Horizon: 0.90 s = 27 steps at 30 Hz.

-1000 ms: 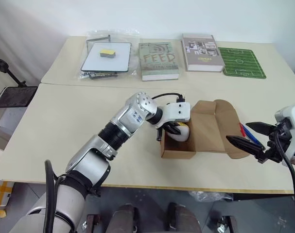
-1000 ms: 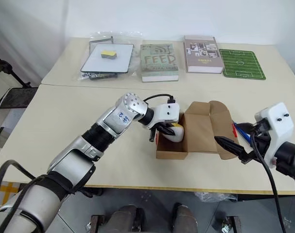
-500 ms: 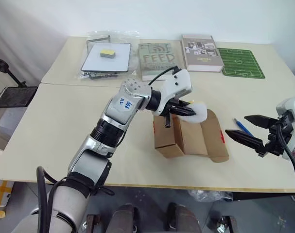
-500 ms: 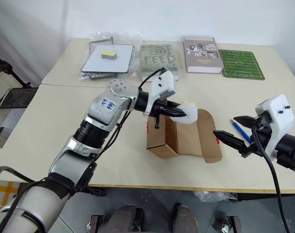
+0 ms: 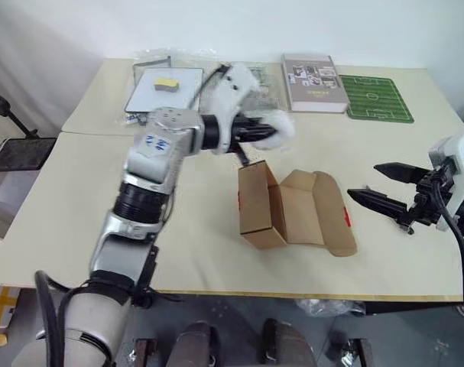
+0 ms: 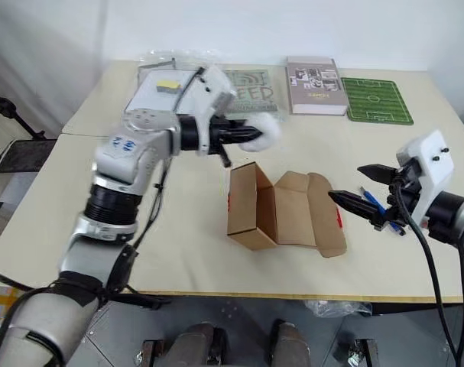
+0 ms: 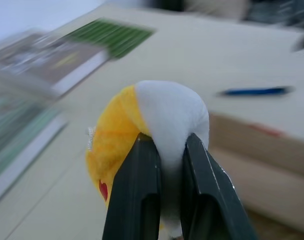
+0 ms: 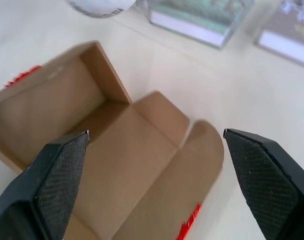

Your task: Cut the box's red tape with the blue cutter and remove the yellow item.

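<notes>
Beige tabletop (image 5: 79,199), open brown cardboard box (image 5: 289,218) mid-table, item out.
Left gripper (image 7: 162,165) fingers clamped on the soft pale yellow-and-white rounded lump (image 7: 141,130), which bulges past the fingertips, held in the air well apart from the box. Right gripper (image 5: 377,187) fingers spread wide, empty, just beside the box's flap; slim blue pen-shaped cutter (image 6: 369,201) lies under them. Red tape (image 5: 347,218) looks split on the flap edge (box interior reads empty). Judgement: carry the lump clear of the box, lower to bare table before loosening; soft body may snag on the pads.
</notes>
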{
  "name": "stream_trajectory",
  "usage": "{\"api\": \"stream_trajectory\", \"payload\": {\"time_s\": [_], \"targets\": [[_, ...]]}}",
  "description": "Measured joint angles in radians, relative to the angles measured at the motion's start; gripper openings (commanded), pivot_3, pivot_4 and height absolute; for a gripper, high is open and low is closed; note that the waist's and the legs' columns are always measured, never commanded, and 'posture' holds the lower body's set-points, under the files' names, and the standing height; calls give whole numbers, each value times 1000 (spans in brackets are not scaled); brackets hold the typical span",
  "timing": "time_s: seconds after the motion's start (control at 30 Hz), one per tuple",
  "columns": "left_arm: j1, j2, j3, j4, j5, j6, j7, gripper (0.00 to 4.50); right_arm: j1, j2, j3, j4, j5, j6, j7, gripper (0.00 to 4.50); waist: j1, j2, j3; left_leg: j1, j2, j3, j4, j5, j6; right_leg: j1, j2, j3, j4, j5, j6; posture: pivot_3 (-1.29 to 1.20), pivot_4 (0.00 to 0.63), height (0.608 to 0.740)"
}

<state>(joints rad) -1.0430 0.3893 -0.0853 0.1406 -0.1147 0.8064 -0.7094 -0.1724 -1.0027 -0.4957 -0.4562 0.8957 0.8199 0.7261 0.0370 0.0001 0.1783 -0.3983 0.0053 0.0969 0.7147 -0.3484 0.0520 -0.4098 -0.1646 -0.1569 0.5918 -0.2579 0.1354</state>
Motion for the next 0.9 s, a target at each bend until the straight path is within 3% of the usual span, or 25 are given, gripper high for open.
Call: {"api": "stream_trajectory", "payload": {"time_s": [0.27,0.37,0.5,0.9], "targets": [[361,205,71,-173,45,153,120,128,-102,24,125,164,-128,-210,215,4500,-11,-2,1,0,5,0,1,0,-1,0,0,1,1,0,0,0,150,740],[407,233,101,-249,38,191,123,127,-129,24,145,203,-148,-225,238,4500,0,-2,1,0,5,-1,2,0,-1,1,0,1,1,0,0,0,150,740],[572,294,222,-371,-11,238,110,127,-225,32,232,290,-193,-248,293,4500,-16,-2,1,3,7,2,-1,-1,-3,1,1,3,1,0,0,0,150,740],[623,386,312,-502,-157,347,75,3962,-312,63,304,385,-261,-276,365,4500,-14,-2,1,4,7,3,0,-1,-4,1,1,3,2,0,-1,0,150,740]]}}
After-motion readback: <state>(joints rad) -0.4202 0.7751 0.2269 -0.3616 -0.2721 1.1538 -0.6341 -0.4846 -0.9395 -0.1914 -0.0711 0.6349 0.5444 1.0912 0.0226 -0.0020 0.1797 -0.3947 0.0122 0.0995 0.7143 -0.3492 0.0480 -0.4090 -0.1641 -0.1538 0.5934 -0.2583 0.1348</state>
